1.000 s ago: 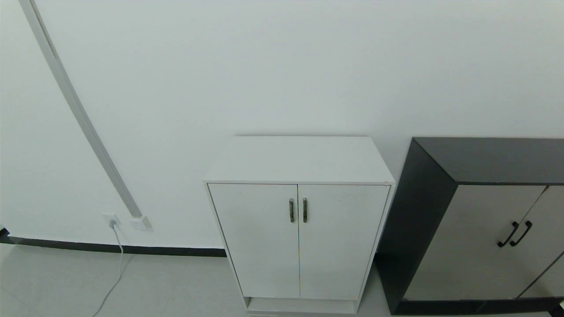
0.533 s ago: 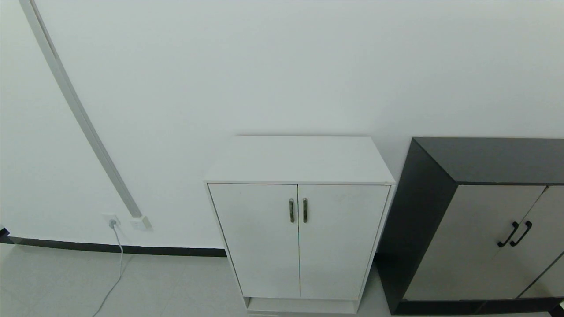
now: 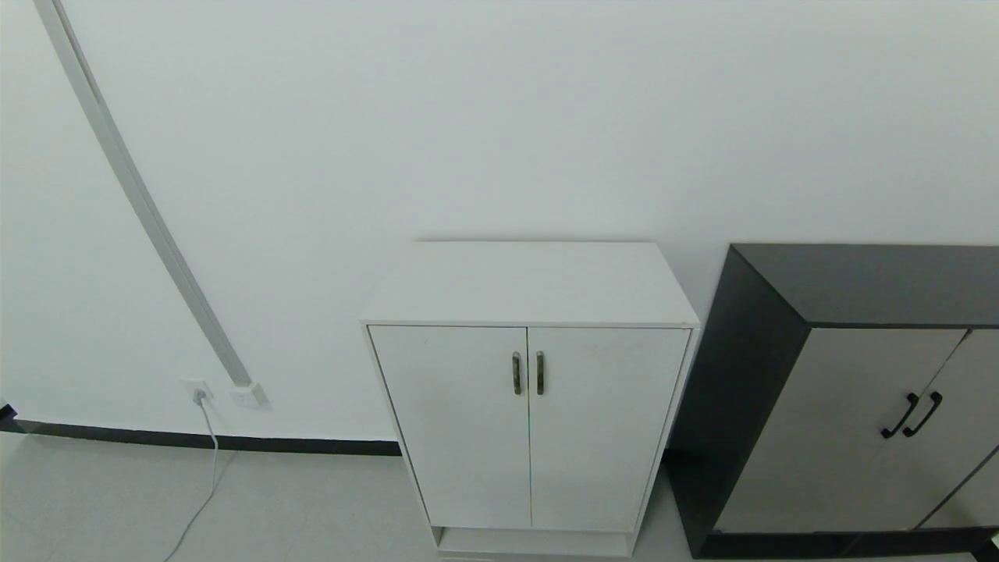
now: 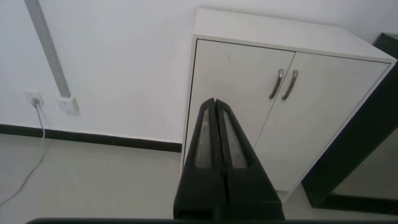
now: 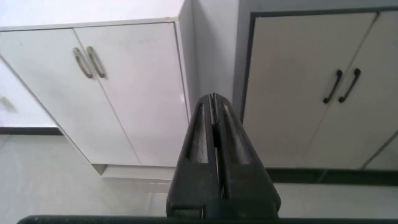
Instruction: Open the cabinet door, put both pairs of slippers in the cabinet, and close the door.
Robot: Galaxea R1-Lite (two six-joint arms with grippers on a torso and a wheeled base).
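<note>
A small white cabinet (image 3: 531, 406) stands against the wall, both doors closed, with two dark metal handles (image 3: 527, 373) side by side at the middle seam. My left gripper (image 4: 215, 102) is shut with nothing in it, held off from the white cabinet (image 4: 286, 93) and level with its left door. My right gripper (image 5: 213, 98) is also shut and empty, in front of the gap between the white cabinet (image 5: 118, 87) and the dark one.
A black-framed cabinet (image 3: 851, 390) with grey doors and black handles (image 3: 911, 414) stands close on the right. A wall socket with a plugged cable (image 3: 201, 394) and a slanted cable duct (image 3: 133, 187) are on the left. Grey floor (image 3: 195, 507) lies open at front left.
</note>
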